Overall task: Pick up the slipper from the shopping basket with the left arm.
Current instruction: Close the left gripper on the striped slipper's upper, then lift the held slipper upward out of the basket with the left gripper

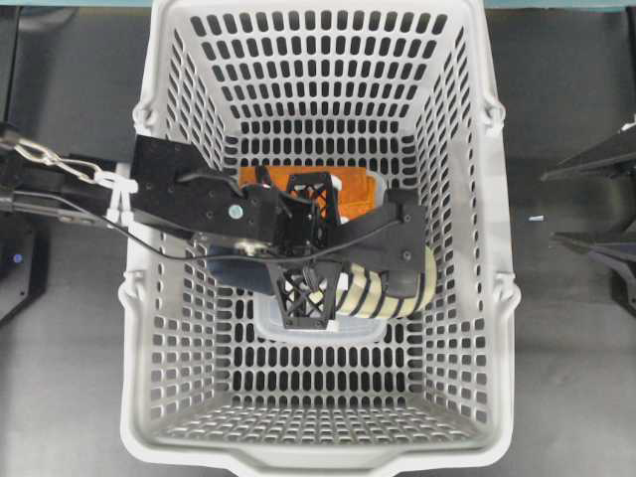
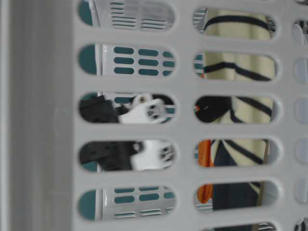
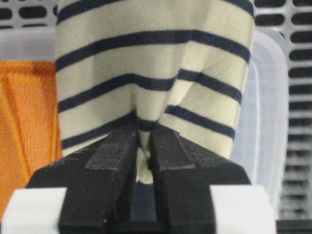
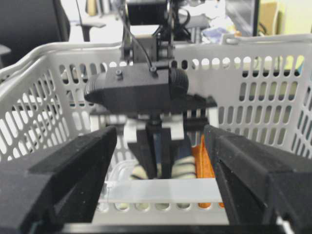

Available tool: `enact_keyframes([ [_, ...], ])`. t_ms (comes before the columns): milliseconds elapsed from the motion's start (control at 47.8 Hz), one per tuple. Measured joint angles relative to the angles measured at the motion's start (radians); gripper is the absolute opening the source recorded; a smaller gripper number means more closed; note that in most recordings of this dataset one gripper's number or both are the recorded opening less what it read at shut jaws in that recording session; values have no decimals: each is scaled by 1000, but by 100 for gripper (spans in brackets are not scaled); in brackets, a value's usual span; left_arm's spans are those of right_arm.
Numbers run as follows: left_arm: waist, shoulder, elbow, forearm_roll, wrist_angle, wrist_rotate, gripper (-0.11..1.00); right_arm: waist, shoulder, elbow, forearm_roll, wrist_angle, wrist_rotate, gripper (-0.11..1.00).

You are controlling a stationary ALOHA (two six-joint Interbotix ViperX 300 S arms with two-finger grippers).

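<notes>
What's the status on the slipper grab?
Left gripper shut on cream navy-striped fabric slipper, inside light-grey slotted plastic basket. Right gripper open, outside. Orange cloth and clear plastic box lie alongside.

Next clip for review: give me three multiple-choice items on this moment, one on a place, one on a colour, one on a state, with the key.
1. Where is the slipper?
A. inside the basket
B. on the table outside it
C. hanging on the rim

2. What colour is the cloth beside the slipper?
A. green
B. orange
C. white

3. How does the left gripper stand?
A. wide open above the slipper
B. closed on nothing
C. pinching the striped fabric

Key: 1 A, the overhead view shows it among the basket's walls; 2 B, the left wrist view shows orange; 3 C, the fabric bunches between the nearly closed fingers.
</notes>
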Motion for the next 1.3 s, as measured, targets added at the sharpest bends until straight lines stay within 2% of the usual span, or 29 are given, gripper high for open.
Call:
enact_keyframes([
  [209, 2, -35, -135, 0, 169, 2, 6, 2, 0, 0, 2, 0, -2, 69],
  [460, 8, -35, -373, 0, 360, 2, 6, 2, 0, 2, 2, 0, -2, 69],
  [711, 5, 26, -545, 2, 500, 14, 6, 3, 0, 2, 0, 12, 0, 69],
  [921, -3, 54, -617, 0, 557, 26, 6, 5, -2, 2, 2, 17, 0, 69],
  [1297, -3, 57, -612, 0, 565, 29, 6, 6, -2, 2, 2, 17, 0, 69],
])
